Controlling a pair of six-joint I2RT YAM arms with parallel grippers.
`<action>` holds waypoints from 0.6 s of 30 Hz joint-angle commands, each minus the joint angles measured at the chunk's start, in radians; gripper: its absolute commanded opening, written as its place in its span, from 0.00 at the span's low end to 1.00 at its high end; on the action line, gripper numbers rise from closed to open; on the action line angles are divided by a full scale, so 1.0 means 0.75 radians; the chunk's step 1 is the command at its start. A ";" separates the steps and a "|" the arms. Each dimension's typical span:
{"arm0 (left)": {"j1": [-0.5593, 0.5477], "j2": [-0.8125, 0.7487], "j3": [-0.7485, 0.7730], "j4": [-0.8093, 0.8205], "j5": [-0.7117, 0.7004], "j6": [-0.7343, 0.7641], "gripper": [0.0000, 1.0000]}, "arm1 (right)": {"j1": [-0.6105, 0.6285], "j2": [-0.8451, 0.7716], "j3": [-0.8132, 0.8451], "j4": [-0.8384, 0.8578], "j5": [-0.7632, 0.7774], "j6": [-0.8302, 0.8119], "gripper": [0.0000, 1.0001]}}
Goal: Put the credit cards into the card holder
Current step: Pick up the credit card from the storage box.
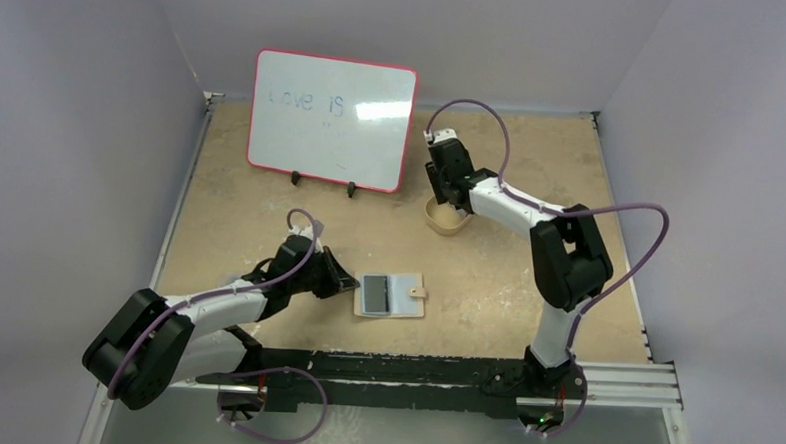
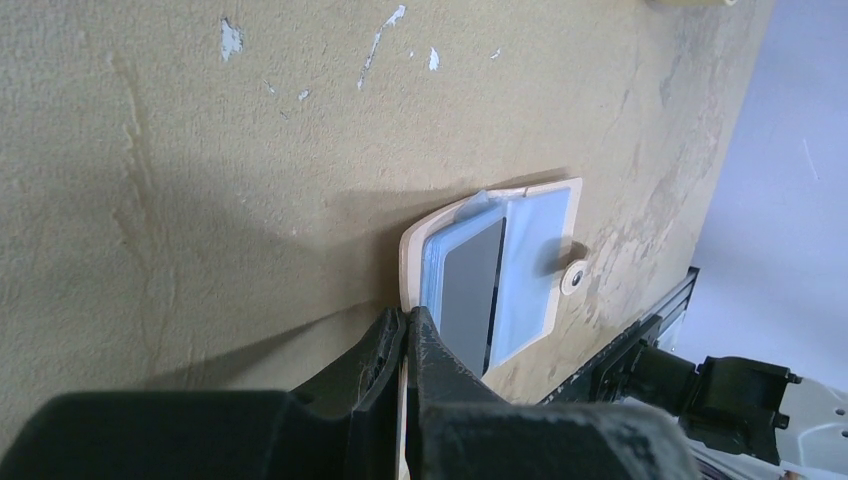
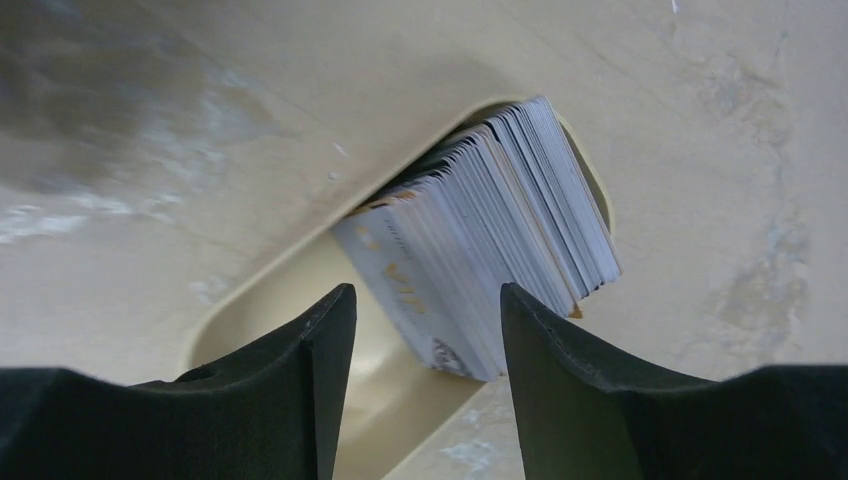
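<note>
The tan card holder (image 1: pixel 413 294) lies open near the table's front middle. In the left wrist view its pale blue pockets (image 2: pixel 530 270) show, with a grey card (image 2: pixel 468 292) in the left one. My left gripper (image 1: pixel 346 281) is shut on the holder's tan left edge, and the thin edge shows between the fingertips (image 2: pixel 407 322). A stack of several credit cards (image 3: pixel 490 245) stands on edge in a tan oval dish (image 3: pixel 285 295). My right gripper (image 3: pixel 428 305) is open just above the stack, apart from the cards. In the top view it (image 1: pixel 450 198) hovers over the dish (image 1: pixel 439 221).
A red-rimmed whiteboard (image 1: pixel 331 119) stands on two feet at the back left, behind my left gripper. A black rail (image 1: pixel 413 368) runs along the table's near edge by the arm bases.
</note>
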 commanded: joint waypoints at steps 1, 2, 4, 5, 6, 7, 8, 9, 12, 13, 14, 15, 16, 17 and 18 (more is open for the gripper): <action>-0.005 -0.027 0.046 0.051 0.044 0.040 0.00 | -0.044 0.045 0.094 -0.090 0.106 -0.182 0.59; -0.005 -0.033 0.046 0.047 0.040 0.041 0.00 | -0.053 0.057 0.099 -0.102 0.104 -0.189 0.60; -0.005 -0.044 0.048 0.041 0.036 0.041 0.00 | -0.063 0.072 0.100 -0.113 0.104 -0.207 0.62; -0.005 -0.046 0.050 0.041 0.036 0.041 0.00 | -0.063 0.081 0.099 -0.115 0.104 -0.218 0.62; -0.005 -0.045 0.053 0.040 0.036 0.042 0.00 | -0.063 0.087 0.097 -0.114 0.108 -0.226 0.63; -0.005 -0.042 0.054 0.040 0.036 0.043 0.00 | -0.063 0.093 0.093 -0.109 0.115 -0.232 0.63; -0.005 -0.038 0.055 0.041 0.035 0.044 0.00 | -0.064 0.100 0.091 -0.105 0.119 -0.238 0.64; -0.005 -0.035 0.056 0.040 0.036 0.046 0.00 | -0.064 0.106 0.089 -0.103 0.121 -0.240 0.64; -0.005 -0.024 0.056 0.043 0.034 0.047 0.00 | -0.065 0.124 0.088 -0.097 0.148 -0.237 0.64; -0.005 -0.024 0.054 0.043 0.032 0.046 0.00 | -0.065 0.127 0.087 -0.096 0.167 -0.234 0.63; -0.005 -0.025 0.050 0.043 0.029 0.047 0.00 | -0.065 0.126 0.087 -0.093 0.180 -0.232 0.63; -0.005 -0.027 0.047 0.043 0.028 0.046 0.00 | -0.064 0.124 0.080 -0.087 0.191 -0.234 0.62; -0.005 -0.031 0.045 0.042 0.025 0.046 0.00 | -0.065 0.122 0.078 -0.085 0.201 -0.233 0.62; -0.005 -0.034 0.045 0.038 0.022 0.045 0.00 | -0.065 0.117 0.078 -0.086 0.208 -0.231 0.61; -0.005 -0.034 0.045 0.035 0.019 0.045 0.00 | -0.065 0.110 0.079 -0.089 0.214 -0.225 0.60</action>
